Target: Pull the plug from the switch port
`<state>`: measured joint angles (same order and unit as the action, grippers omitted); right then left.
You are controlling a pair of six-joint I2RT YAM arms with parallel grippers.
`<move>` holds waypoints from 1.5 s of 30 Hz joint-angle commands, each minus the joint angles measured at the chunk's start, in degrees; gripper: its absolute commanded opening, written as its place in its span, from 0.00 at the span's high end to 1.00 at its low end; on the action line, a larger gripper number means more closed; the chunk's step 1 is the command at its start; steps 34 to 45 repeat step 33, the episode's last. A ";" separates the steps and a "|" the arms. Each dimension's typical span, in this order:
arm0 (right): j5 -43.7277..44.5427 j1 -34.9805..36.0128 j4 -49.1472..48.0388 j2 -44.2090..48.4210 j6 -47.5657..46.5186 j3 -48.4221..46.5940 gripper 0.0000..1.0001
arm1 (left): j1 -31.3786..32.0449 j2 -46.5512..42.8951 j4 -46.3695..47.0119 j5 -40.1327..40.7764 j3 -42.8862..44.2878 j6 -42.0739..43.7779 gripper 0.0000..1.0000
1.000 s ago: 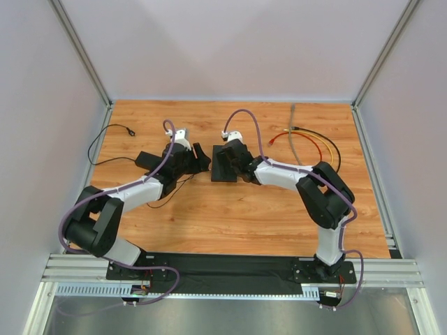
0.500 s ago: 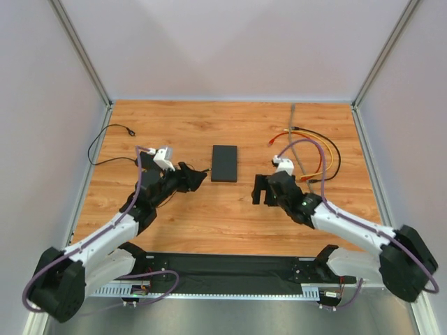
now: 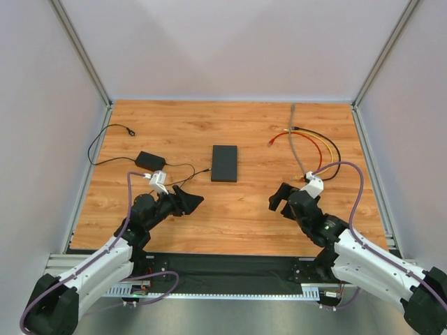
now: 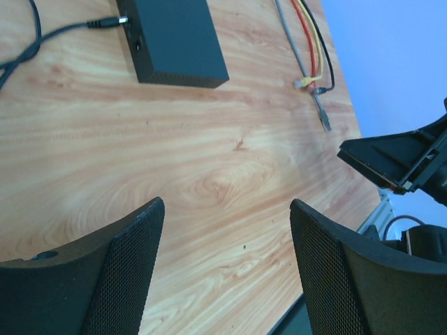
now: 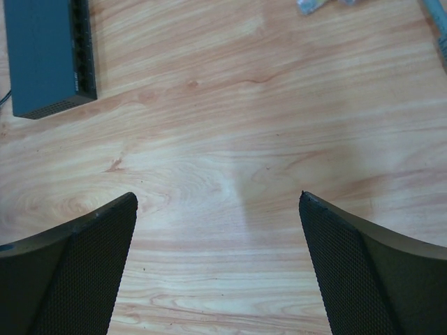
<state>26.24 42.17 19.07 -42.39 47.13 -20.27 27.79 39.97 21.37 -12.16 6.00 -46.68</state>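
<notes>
Black left gripper (image 4: pixel 227 206) and right gripper (image 5: pixel 218 197) spread wide, gripping nothing.

I am two arms of one make. My left arm (image 3: pixel 105 259) and right arm (image 3: pixel 370 264) have smooth white shells over the long links and matte black housings at the joints. The left purple cable (image 3: pixel 130 202) and the right purple cable (image 3: pixel 360 185) hang off them in slack loops. A left white camera block (image 3: pixel 159 180) and a right white camera block (image 3: pixel 314 185) cap my wrists. My left gripper (image 3: pixel 190 200) and right gripper (image 3: pixel 278 197) are black. Their fingers (image 4: pixel 119 279) are broad, curve-edged plates faced with fine dotted mesh.
</notes>
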 commanded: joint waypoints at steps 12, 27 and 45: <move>-8.31 -0.07 -15.82 31.88 15.60 24.89 0.00 | 0.25 -24.54 4.06 -3.83 -13.04 -10.28 0.18; 2.06 0.37 7.91 45.47 27.14 24.93 0.00 | 0.33 -46.12 -17.67 0.30 -11.45 -12.12 0.15; 1.71 0.37 7.91 45.29 26.78 24.93 0.00 | 0.33 -47.34 -23.11 1.00 -11.27 -11.33 0.15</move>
